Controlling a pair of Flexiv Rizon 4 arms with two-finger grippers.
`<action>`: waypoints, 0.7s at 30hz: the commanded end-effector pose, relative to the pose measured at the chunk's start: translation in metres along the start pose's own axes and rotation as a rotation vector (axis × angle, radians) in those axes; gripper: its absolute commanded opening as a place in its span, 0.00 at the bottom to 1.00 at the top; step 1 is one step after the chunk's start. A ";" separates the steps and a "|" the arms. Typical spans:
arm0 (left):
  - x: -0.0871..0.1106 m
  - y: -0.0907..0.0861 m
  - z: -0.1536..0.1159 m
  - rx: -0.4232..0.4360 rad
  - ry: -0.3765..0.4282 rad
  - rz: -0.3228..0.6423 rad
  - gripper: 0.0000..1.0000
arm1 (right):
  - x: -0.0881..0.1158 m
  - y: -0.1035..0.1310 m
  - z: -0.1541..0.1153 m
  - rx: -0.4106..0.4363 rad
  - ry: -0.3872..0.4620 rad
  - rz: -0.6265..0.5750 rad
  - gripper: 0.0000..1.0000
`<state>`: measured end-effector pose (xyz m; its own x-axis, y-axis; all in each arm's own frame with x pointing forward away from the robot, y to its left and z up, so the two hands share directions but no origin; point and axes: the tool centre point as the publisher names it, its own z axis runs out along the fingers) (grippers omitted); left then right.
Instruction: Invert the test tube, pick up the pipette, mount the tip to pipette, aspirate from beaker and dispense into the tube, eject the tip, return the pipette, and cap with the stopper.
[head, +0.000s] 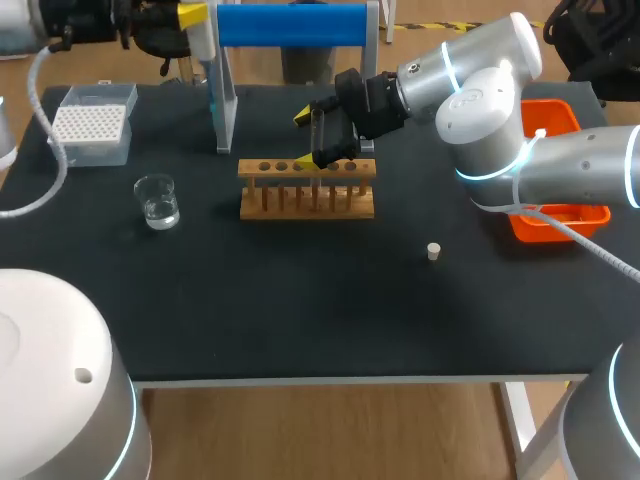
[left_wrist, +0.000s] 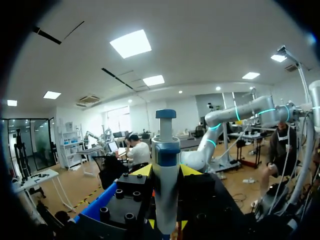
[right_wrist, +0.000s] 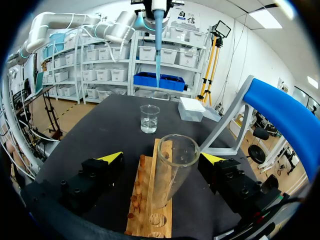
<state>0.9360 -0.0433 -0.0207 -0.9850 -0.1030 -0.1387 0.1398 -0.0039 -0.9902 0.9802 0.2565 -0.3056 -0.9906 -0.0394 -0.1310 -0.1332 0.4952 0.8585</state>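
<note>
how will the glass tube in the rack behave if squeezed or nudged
The test tube looks like thin clear glass, so it is probably fragile and slippery under a hard squeeze. Its foot seems to sit in the wooden rack, so a sideways nudge would likely rock it, not topple it. It looks empty, so probably light.

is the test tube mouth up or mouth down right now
Mouth up: the test tube has its open rim on top and its base down in the wooden rack.

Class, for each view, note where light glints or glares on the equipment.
Head view: small bright glints on the beaker, while the black table looks matte; right wrist view: pale highlights ring the mouth of the test tube; left wrist view: a soft sheen runs down the pipette.
</note>
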 end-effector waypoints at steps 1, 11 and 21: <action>-0.020 -0.002 0.023 0.017 0.074 -0.001 0.00 | -0.001 0.000 -0.001 0.001 0.003 0.000 1.00; -0.021 -0.005 0.029 0.016 0.086 -0.001 0.00 | -0.001 0.000 -0.001 0.001 0.003 0.000 1.00; -0.021 -0.005 0.029 0.016 0.086 -0.001 0.00 | -0.001 0.000 -0.001 0.001 0.003 0.000 1.00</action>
<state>0.9592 -0.0697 -0.0134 -0.9899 -0.0177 -0.1404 0.1408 -0.0230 -0.9898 0.9802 0.2565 -0.3056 -0.9906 -0.0394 -0.1310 -0.1332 0.4952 0.8585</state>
